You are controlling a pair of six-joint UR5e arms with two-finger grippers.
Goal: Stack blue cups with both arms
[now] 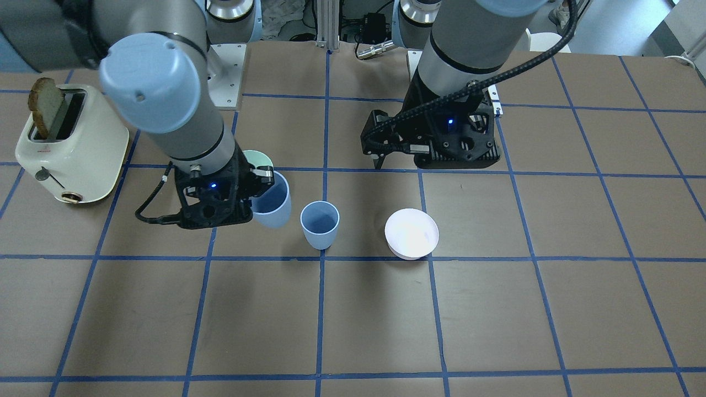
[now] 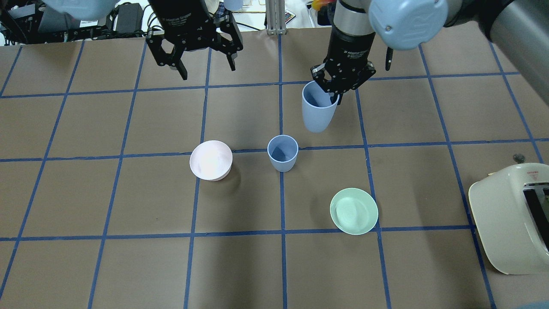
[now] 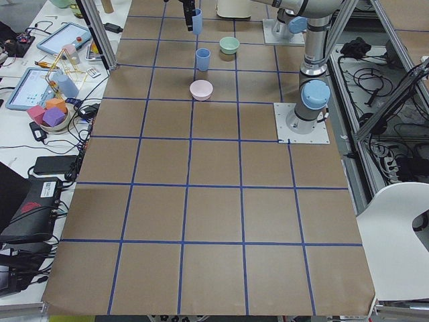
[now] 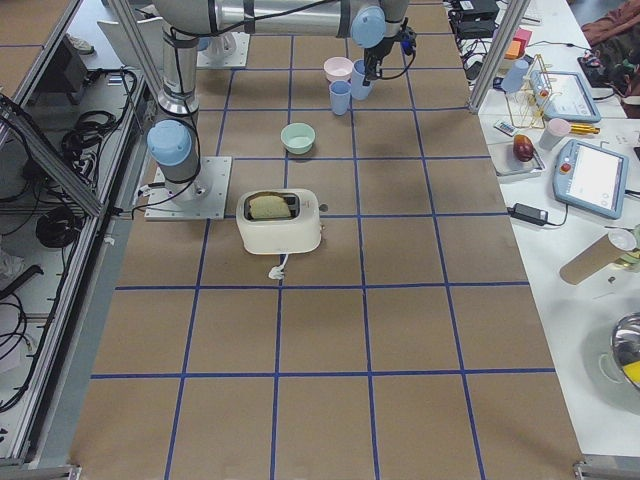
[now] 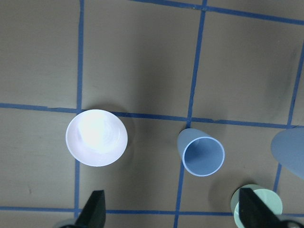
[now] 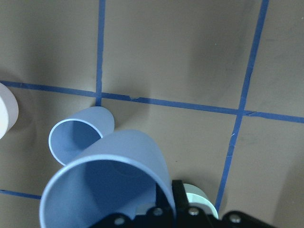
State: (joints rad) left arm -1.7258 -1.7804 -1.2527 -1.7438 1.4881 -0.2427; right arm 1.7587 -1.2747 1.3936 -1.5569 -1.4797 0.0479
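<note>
Pinches one cup (image 2: 316, 113) by the rim in the right end effector (image 2: 332, 95), one finger inside the wall and one outside. Seems to carry it slightly tilted and clear of the worktop (image 2: 128, 193). Risks a swing or a slip with so thin a hold on one side of the rim only. Risks, too, catching the second cup (image 2: 282, 153) on its lip if lowered off-centre or canted. Could tip or shove that light, unheld cup toward the pink bowl (image 2: 211, 160) at its 9 o'clock. Could jam crooked rather than nest if pressed down askew. Leaves the left end effector (image 2: 209, 72) spread and empty, near 11 o'clock of the second cup and well apart, so gives no steadying there. Finds the second cup upright on the worktop at about 7 o'clock of the right end effector in the overhead view, near but not under the carried cup, with the green bowl (image 2: 354, 211) apart at its 4 o'clock.
</note>
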